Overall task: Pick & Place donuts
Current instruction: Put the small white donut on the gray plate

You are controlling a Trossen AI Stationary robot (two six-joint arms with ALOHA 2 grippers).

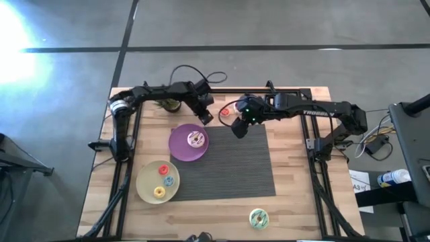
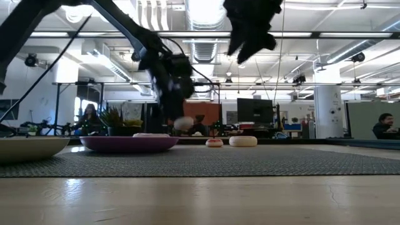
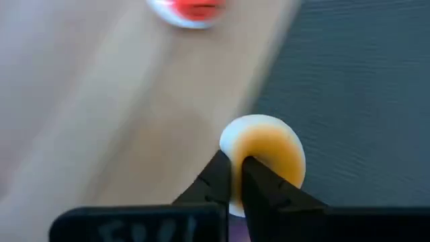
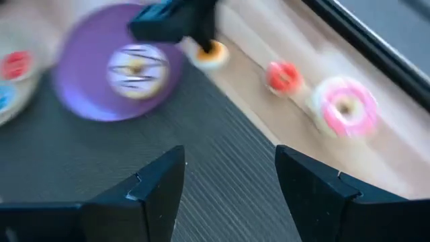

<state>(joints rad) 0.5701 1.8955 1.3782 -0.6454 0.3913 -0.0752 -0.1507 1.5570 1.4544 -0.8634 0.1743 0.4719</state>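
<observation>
My left gripper is shut on the small orange donut and hovers past the far rim of the purple plate. The white-sprinkled donut lies flat on that plate. The yellow plate carries the red, blue and yellow donuts. Another red donut and the pink donut lie on the wood by the far edge. The green-iced donut lies near the near edge. My right gripper is open, high above the mat. My left gripper pinches the orange donut's ring between its two fingers, one finger in the hole and the other on the outer side. The fingers point downward. The donut is lifted clear and hangs somewhat tilted, orange face up.
A dark ribbed mat covers the table's middle, with bare wood around it. A potted plant stands at the far left. The arm frames run along both sides. People sit in the room beyond the table.
</observation>
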